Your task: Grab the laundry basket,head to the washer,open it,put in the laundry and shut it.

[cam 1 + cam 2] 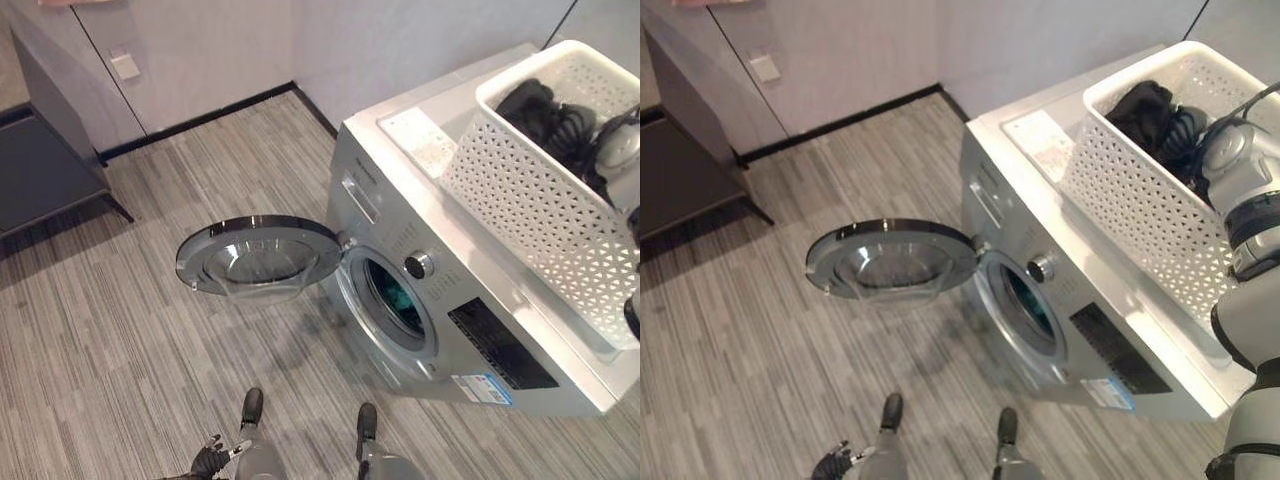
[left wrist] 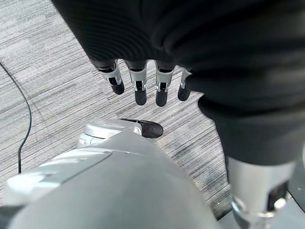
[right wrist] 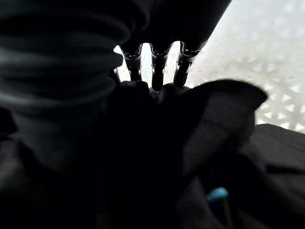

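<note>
The silver front-loading washer [image 1: 480, 335] stands at the right with its round door [image 1: 258, 255] swung wide open to the left. Something teal shows inside the drum opening [image 1: 392, 297]. A white perforated laundry basket [image 1: 530, 215] rests on top of the washer, holding dark laundry [image 1: 1140, 105]. My right arm reaches down into the basket, and my right hand [image 3: 158, 71] sits right on the bunched black cloth [image 3: 190, 143]. Low beside me, over the floor, my left hand [image 1: 210, 460] hangs with its fingers [image 2: 138, 86] relaxed and holds nothing.
A dark cabinet [image 1: 45, 165] on thin legs stands at the back left against the wall. A white plate [image 1: 125, 66] is fixed to the wall. Grey striped flooring [image 1: 120, 350] spreads between me and the open door.
</note>
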Robot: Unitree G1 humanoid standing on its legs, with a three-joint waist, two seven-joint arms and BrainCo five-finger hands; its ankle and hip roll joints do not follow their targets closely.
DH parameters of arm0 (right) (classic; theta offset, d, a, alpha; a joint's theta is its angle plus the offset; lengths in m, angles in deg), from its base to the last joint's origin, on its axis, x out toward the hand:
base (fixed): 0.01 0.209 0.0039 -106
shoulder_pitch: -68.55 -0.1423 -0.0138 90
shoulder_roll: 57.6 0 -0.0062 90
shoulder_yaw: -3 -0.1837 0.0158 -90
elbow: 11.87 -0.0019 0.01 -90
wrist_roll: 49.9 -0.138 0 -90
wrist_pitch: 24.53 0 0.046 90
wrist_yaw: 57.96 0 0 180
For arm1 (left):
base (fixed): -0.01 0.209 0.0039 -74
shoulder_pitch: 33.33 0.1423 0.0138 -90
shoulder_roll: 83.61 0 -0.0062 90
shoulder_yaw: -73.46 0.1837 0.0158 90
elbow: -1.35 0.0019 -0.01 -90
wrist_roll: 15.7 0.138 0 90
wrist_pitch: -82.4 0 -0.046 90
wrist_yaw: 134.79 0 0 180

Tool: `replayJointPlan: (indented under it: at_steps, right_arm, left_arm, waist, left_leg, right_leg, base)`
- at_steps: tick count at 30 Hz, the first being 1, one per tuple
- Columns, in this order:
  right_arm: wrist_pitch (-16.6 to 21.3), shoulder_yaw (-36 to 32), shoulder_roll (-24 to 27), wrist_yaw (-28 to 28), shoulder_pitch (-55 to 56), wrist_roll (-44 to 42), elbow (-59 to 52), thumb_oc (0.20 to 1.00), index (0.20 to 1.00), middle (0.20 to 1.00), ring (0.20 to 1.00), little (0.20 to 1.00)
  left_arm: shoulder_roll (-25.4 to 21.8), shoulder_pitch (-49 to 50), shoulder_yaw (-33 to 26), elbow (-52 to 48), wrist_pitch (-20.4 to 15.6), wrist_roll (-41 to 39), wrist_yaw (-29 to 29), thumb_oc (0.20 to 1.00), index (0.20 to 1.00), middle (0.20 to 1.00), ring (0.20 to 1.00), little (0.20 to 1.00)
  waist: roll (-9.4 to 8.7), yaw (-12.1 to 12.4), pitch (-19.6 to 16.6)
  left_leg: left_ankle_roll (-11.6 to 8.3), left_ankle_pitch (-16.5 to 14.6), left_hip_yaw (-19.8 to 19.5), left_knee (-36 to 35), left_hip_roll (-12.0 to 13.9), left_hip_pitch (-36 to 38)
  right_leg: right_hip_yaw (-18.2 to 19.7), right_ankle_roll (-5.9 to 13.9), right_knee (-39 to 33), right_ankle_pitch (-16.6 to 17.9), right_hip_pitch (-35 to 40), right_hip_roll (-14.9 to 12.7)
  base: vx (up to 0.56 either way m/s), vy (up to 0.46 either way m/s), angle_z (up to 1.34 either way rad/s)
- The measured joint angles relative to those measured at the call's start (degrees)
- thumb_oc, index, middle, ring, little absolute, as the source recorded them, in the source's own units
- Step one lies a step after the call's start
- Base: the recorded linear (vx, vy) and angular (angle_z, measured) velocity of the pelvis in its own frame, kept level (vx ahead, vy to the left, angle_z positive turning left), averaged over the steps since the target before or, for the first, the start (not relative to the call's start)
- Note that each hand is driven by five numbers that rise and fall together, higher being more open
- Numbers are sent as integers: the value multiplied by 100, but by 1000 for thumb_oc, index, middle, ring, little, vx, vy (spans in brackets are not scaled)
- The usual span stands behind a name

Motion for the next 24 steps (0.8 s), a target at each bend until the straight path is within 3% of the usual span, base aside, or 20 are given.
replayJointPlan:
  at_steps: [6,8,24]
  right_arm:
    - [-13,208,146,-227,-214,10,-37,1000,1000,1000,1000,1000]
    - [-16,195,176,-279,-192,9,-30,200,200,200,200,200]
    - [-21,-88,232,-76,-228,-426,43,200,200,200,200,200]
  left_arm:
    - [-85,-48,74,12,5,-9,7,1000,1000,1000,1000,1000]
    - [-86,-51,82,10,5,-8,9,1000,1000,1000,1000,1000]
    - [-80,-452,81,59,12,11,-56,1000,1000,1000,1000,1000]
  waist:
    - [36,6,97]
    - [35,9,105]
    - [91,-8,93]
  left_leg:
    - [-59,51,-76,0,119,-192]
    - [-59,51,-76,-3,124,-208]
    - [-54,81,7,-36,78,-159]
  right_leg:
    - [-21,-56,0,36,-169,123]
    - [-23,-80,1,21,-188,124]
    - [19,-119,2,127,-188,74]
  base:
    - [-1,-27,-1]
    - [0,-16,0]
    - [0,0,0]
